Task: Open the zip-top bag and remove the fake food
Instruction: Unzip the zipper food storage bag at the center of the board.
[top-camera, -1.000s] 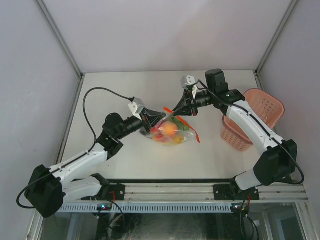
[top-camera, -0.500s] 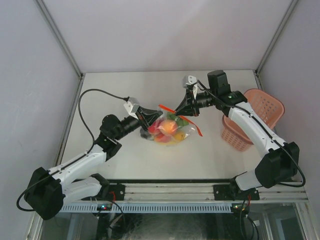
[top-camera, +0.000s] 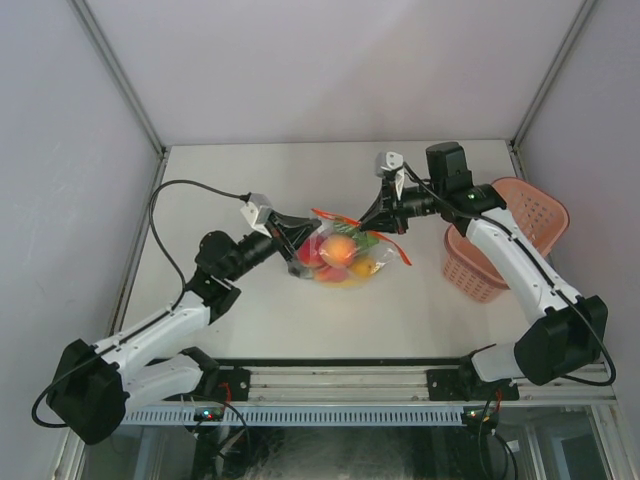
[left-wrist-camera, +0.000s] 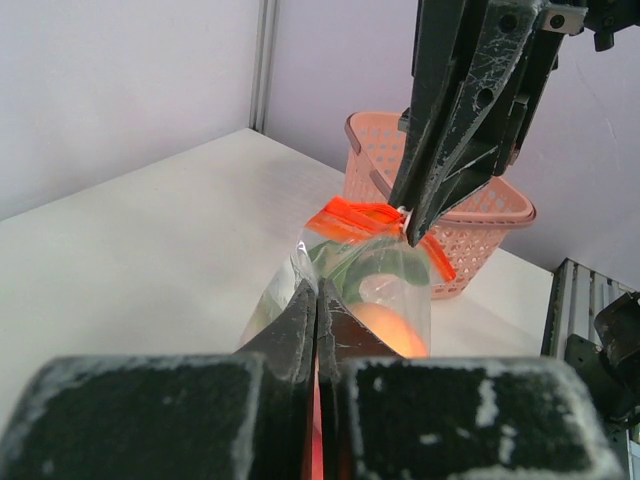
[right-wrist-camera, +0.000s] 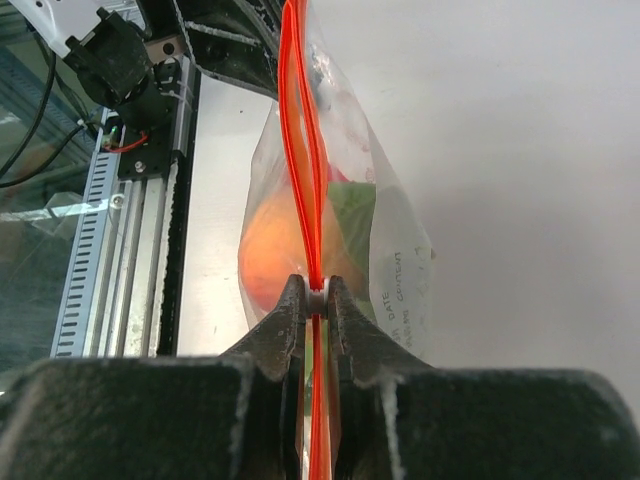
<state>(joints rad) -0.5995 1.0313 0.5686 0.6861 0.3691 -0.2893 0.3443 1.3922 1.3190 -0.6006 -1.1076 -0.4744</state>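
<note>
Zip-top bag (top-camera: 352, 262), left pincer (left-wrist-camera: 317, 300) and right pincer (right-wrist-camera: 317, 297) both clamped on its edge, fake food (top-camera: 340, 250) inside, blurred through plastic, I cannot count pieces

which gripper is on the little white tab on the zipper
The right gripper: it is shut on the small white tab on the red-orange strip of the zip-top bag. The left gripper pinches clear plastic.
</note>
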